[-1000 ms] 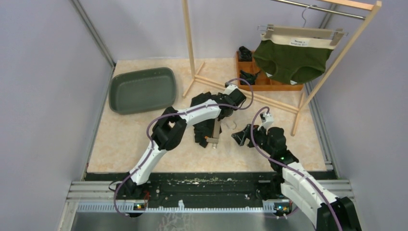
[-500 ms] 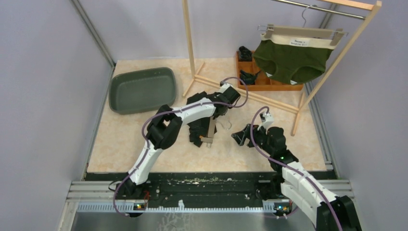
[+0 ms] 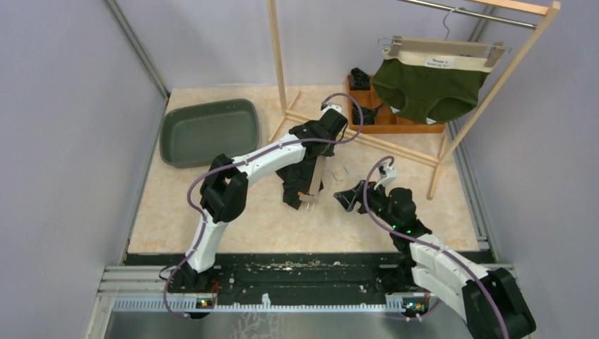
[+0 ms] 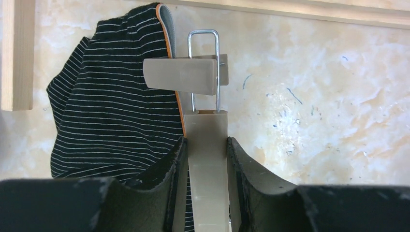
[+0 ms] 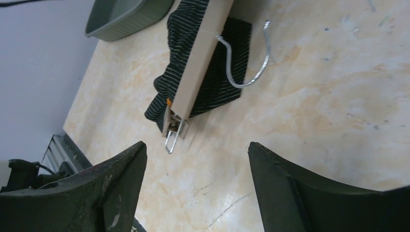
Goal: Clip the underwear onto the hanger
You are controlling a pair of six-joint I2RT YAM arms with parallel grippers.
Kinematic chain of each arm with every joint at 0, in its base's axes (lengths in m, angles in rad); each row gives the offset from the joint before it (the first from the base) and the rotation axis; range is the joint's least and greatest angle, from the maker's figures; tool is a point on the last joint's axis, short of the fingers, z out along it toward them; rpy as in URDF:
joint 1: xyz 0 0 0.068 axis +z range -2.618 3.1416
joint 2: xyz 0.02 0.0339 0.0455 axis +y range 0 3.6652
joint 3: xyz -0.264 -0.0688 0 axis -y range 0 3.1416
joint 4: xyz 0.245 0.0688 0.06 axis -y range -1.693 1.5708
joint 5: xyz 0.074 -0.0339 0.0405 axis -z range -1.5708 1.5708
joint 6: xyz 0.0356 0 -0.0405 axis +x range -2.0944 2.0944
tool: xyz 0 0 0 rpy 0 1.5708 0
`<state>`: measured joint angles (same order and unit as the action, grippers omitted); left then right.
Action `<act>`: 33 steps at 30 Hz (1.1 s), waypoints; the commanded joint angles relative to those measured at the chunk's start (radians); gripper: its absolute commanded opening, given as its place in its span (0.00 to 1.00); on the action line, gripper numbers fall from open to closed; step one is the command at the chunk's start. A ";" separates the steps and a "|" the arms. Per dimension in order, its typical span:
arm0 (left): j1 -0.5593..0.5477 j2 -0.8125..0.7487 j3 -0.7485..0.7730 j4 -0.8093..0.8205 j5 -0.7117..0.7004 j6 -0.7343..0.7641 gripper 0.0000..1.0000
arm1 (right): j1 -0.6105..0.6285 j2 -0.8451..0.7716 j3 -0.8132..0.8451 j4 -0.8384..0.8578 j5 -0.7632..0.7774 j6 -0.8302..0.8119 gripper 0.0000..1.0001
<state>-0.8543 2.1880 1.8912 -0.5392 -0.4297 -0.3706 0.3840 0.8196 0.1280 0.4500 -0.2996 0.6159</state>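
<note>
Fingers of the left hand (image 4: 207, 145) were pressed against both sides of the flat beige bar of the hanger (image 4: 205, 123), which was pinched between them. From that hand the bar's long axis ran straight ahead, toward the wooden rack at the back of the tabletop (image 4: 314, 96), and ended in a clip (image 4: 180, 75) with a wire loop (image 4: 203, 46) standing out past it. The striped underwear (image 4: 111, 111) was spread flat to one side of the bar and partly beneath it. Its orange-trimmed edge was laid along the bar and passed behind the clip, but it could not be told whether the cloth was caught in the clip. The right hand (image 5: 196, 145) was spread wide with nothing in it, held above the tabletop near the bar's other end. It was therefore judged the nearer free hand for working the clip, since the left was taken up with holding the bar. The hanger's hook (image 5: 246, 67) was turned out toward the right arm's side and would have to be avoided. Farther off, and not in the way, were seen a green tray (image 3: 205, 131), the wooden rack (image 3: 279, 63) with an olive pair (image 3: 424, 88) already hung, and a box (image 3: 385, 121) behind it.
</note>
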 commanded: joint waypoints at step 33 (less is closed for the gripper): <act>0.044 -0.041 0.010 0.053 0.209 -0.093 0.00 | 0.235 0.805 0.089 1.002 0.237 0.166 0.67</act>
<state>-0.8108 2.1880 1.8977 -0.5255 -0.2459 -0.4477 0.6086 1.5867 0.1768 1.3334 -0.0547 0.7700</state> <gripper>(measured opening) 0.365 0.679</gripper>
